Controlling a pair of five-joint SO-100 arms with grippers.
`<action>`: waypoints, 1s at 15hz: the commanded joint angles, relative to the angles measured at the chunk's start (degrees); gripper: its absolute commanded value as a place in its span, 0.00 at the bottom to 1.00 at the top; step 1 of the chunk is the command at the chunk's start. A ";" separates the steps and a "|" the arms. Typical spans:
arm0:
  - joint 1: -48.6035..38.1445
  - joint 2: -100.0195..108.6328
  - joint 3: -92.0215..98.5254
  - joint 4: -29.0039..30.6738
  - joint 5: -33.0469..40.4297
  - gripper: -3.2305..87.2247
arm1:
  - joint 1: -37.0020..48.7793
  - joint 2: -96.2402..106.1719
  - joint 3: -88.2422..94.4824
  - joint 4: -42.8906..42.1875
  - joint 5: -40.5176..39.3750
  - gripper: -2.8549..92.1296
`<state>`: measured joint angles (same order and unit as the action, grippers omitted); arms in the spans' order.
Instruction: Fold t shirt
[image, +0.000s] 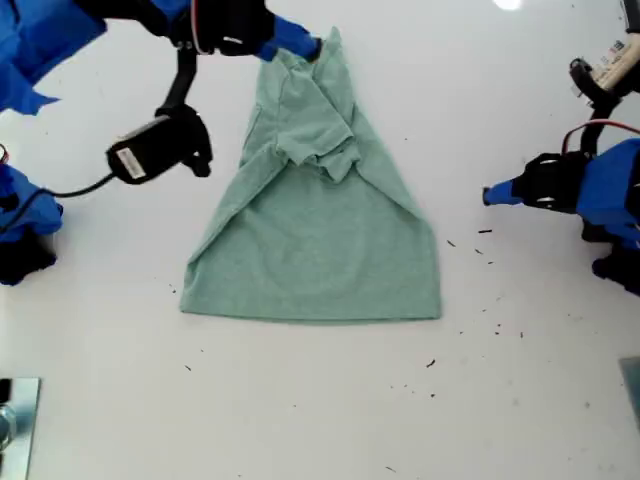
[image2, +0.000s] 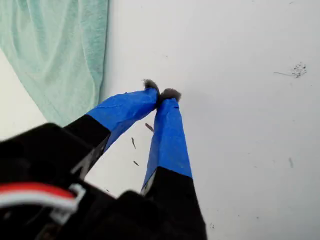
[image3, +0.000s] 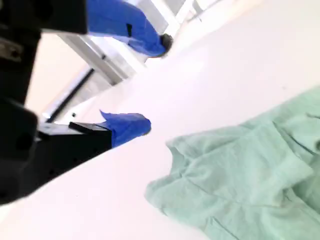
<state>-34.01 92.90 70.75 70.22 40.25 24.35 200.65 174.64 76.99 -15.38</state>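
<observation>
The pale green t shirt (image: 315, 240) lies on the white table (image: 520, 400) in the middle of the exterior view. Its hem is spread flat toward the near edge, and its sides and sleeves are folded inward, making its upper part narrow. My second gripper (image: 305, 45) is at that narrow far end. It is open, and its blue fingers (image3: 127, 127) are apart from the cloth (image3: 240, 180) with nothing between them. My first gripper (image: 490, 195) is at the exterior view's right, clear of the shirt. Its taped fingertips (image2: 161, 94) are pressed together over bare table, with the shirt's edge (image2: 60, 50) off to one side.
A black wrist camera (image: 150, 150) with a cable hangs at the exterior view's left. Dark specks (image: 482, 240) dot the table to the right of the shirt in the exterior view. A metal piece (image: 15, 420) sits at the exterior view's lower left corner.
</observation>
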 joint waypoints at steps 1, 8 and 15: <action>0.00 27.77 38.06 -13.54 -1.93 0.18 | -0.26 0.18 3.69 -1.32 -0.18 0.06; 5.10 74.53 105.12 -25.66 -21.62 0.03 | -2.02 0.18 3.69 -4.31 -1.32 0.06; 5.89 97.73 112.50 -18.37 -22.68 0.03 | -12.92 -62.05 -67.94 17.40 -5.62 0.04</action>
<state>-29.18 186.94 182.20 50.36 18.37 15.29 159.43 134.56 85.61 -19.95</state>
